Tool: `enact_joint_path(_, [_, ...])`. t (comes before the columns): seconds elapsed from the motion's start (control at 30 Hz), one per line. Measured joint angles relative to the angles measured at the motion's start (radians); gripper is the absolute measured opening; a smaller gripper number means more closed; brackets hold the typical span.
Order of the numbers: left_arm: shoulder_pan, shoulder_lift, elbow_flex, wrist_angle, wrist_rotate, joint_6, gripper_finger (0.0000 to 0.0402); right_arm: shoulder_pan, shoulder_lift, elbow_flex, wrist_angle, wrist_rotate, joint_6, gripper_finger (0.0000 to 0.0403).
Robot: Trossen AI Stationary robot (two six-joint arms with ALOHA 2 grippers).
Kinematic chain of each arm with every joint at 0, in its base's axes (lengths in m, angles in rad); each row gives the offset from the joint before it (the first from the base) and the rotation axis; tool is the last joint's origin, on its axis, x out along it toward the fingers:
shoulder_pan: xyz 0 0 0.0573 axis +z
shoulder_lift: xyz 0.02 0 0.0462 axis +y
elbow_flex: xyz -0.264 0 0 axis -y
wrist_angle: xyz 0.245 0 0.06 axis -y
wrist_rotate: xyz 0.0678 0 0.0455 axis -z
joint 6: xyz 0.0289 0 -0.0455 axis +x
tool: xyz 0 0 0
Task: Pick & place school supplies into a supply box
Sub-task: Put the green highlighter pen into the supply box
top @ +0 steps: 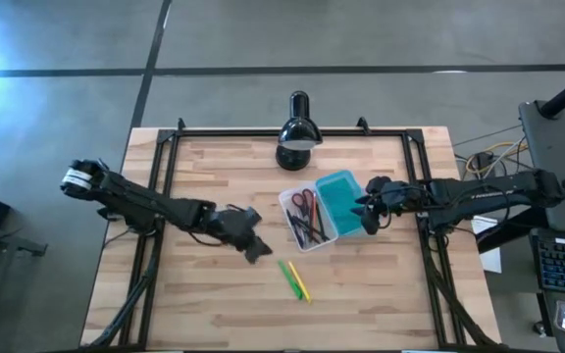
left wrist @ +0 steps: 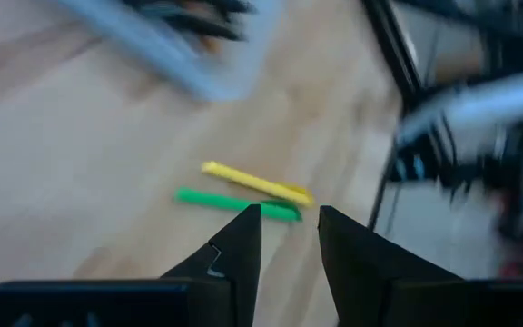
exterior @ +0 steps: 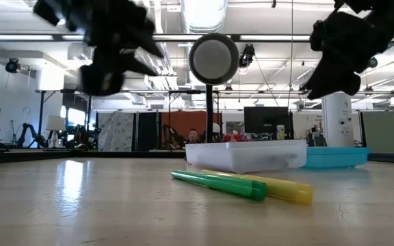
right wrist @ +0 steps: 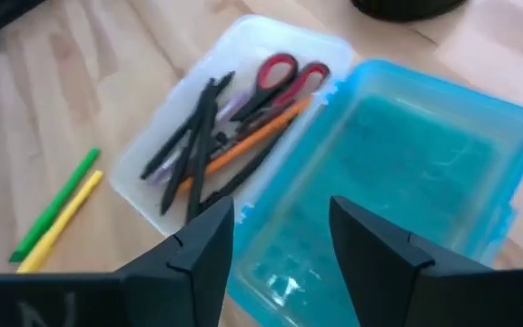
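left gripper (left wrist: 289,227): you have it above the table (top: 214,304), fingers a little apart, nothing between them; the green marker (left wrist: 236,203) and yellow marker (left wrist: 257,183) lie just ahead of the fingertips, not touched.
right gripper (right wrist: 280,232): you see it hanging over the open supply box (right wrist: 334,154), fingers partly open, nothing pinched; the teal lid (right wrist: 407,173) sits right past the fingertips.
left arm: comes in from the left table edge, gripper (top: 248,240) mid-table, off the wood in the low view.
right arm: comes in from the right edge, gripper (top: 373,208) at the lid side of the box.
supply box: open flat, clear tray (top: 307,221) beside teal lid (top: 346,201), near the table's middle, in front of the black desk lamp (top: 299,132).
in the tray: red-handled scissors (right wrist: 280,74), black pens (right wrist: 198,136), an orange pen (right wrist: 243,141), all lying lengthwise.
green marker (top: 291,278): on the bare wood, outside the box, between the left fingers and the tray.
yellow marker (top: 300,282): flat on the wood right beside the green one, near touching, parallel-ish.
low view: green marker (exterior: 217,183) in front, yellow marker (exterior: 279,188) behind it, tray (exterior: 248,154) farther back; both grippers up off the table.
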Motion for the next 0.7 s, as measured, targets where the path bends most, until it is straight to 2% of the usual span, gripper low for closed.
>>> enact_joint_path(0.07, [-0.012, 0.059, 0.087, -0.064, 0.050, 0.128, 0.0096, -0.019, -0.015, -0.017, -0.002, -0.037, 0.001, 0.0171])
enact_joint_path(0.17, [-0.033, 0.160, 0.228, -0.286, 0.142, 0.338, 0.0096, -0.061, -0.027, -0.033, 0.000, -0.124, 0.001, 0.0171])
enact_joint_path(0.27, [-0.051, 0.245, 0.339, -0.505, 0.162, 0.520, 0.0096, -0.095, -0.028, -0.037, 0.000, -0.146, -0.012, 0.0171])
enact_joint_path(0.33, [-0.057, 0.286, 0.389, -0.583, 0.159, 0.629, 0.0096, -0.117, -0.028, -0.036, 0.000, -0.158, -0.040, 0.0171])
enact_joint_path(0.43, [-0.072, 0.321, 0.419, -0.612, 0.130, 0.829, 0.0096, -0.138, -0.024, -0.023, -0.003, -0.166, -0.061, 0.0171])
enact_joint_path(0.57, [-0.099, 0.350, 0.445, -0.582, 0.024, 1.131, 0.0096, -0.158, -0.023, -0.006, -0.021, -0.184, -0.105, 0.0171])
enact_joint_path(0.7, [-0.101, 0.391, 0.447, -0.516, 0.012, 1.287, 0.0096, -0.169, -0.023, -0.007, -0.030, -0.188, -0.110, 0.0171])
